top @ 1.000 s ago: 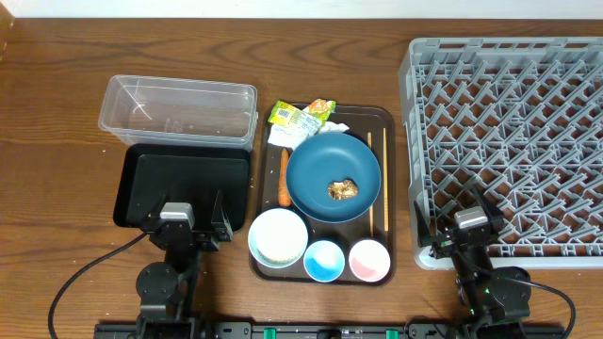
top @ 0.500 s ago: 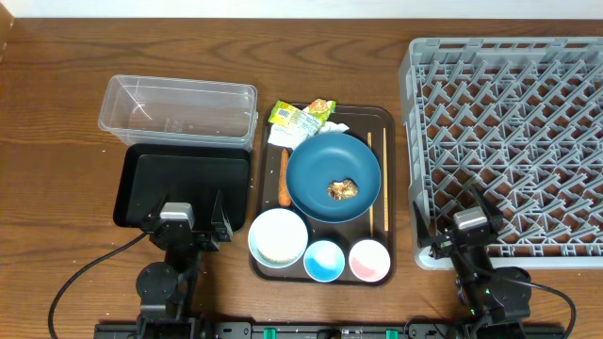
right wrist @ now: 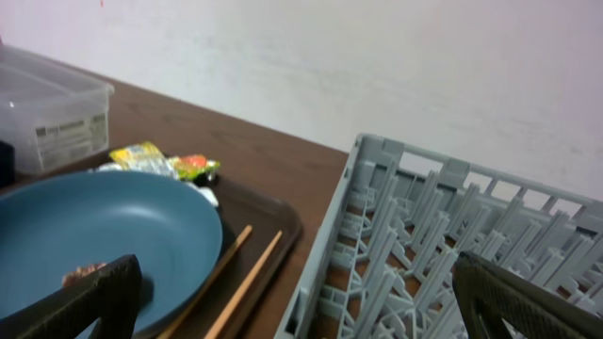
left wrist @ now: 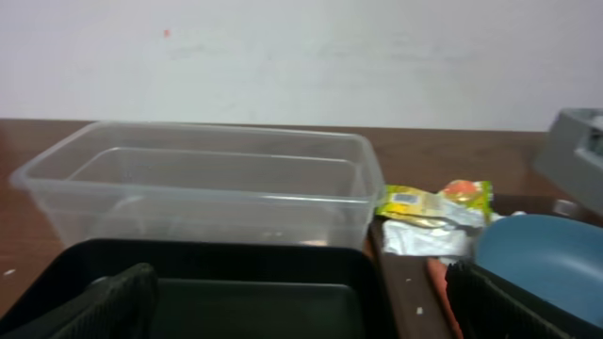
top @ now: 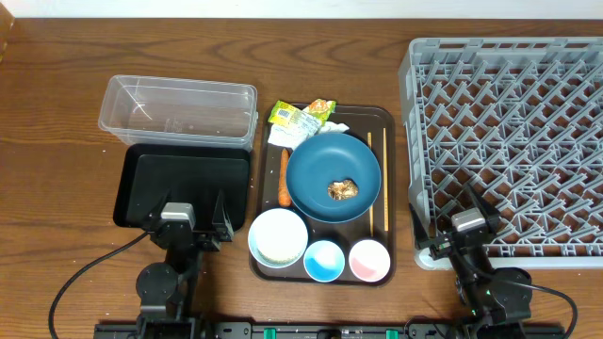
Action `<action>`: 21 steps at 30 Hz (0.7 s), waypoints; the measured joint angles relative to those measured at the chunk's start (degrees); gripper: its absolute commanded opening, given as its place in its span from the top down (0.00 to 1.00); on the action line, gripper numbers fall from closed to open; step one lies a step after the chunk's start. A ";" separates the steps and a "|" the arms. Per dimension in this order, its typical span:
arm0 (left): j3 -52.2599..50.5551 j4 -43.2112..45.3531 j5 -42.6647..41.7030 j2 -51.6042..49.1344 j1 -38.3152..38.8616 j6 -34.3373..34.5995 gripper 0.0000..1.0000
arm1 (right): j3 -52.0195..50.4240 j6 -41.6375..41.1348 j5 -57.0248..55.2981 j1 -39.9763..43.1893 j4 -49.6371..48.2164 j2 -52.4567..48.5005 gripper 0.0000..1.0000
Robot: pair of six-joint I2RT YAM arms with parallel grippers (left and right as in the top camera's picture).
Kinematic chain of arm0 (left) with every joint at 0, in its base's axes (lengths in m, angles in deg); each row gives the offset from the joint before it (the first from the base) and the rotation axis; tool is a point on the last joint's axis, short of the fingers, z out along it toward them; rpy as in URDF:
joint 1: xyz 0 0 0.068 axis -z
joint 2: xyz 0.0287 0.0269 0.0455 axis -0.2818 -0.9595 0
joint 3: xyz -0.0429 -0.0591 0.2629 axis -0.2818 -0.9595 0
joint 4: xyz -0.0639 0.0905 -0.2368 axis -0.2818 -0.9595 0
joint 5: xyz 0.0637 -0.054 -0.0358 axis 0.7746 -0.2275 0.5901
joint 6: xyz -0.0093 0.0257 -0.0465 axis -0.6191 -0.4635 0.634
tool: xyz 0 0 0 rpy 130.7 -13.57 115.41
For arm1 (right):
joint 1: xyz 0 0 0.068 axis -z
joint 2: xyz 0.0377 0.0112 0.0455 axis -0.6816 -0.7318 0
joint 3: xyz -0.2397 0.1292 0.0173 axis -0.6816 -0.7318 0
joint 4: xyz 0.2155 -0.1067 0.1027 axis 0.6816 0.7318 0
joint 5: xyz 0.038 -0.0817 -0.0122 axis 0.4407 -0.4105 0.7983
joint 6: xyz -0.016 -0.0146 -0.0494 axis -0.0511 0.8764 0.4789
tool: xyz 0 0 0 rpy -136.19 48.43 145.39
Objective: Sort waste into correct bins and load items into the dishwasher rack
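Nothing is sorted or loaded yet; the job stands at its opening step. The left hand (left wrist: 306, 306) hangs over the near edge of the shallow black plastic bin (top: 184, 184), fingers spread wide and holding nothing. The right hand (right wrist: 306, 297), equally spread and bare, sits at the near left corner of the large square grey plastic rack (top: 509, 141).

The rectangular clear plastic tub (top: 179, 113) lies just behind the black bin, and both look bare inside. Between the bins and the rack, the flat dark-brown tray (top: 363, 121) carries everything:
- the green-yellow snack wrappers (top: 301, 115) and the crumpled white napkin (top: 318, 128) at the far end
- the small orange carrot (top: 284, 179) along the left side
- the round dark-blue plate (top: 320, 165) bearing the brown food lump (top: 342, 189)
- the 2 thin wooden chopsticks (top: 371, 211) on the right
- the white bowl (top: 279, 236), light-blue cup (top: 324, 260) and pink cup (top: 369, 260) in the near row

A sensible first move is clearing waste. The left hand would reach right to the tray and close on the carrot or a wrapper. The carrot lies close against the plate rim, so the fingers need to straddle it lengthwise.
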 measured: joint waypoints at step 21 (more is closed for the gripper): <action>22.21 -13.18 -1.99 -17.05 0.00 0.02 0.02 | 23.74 -11.98 -5.29 -0.02 13.73 -19.96 0.01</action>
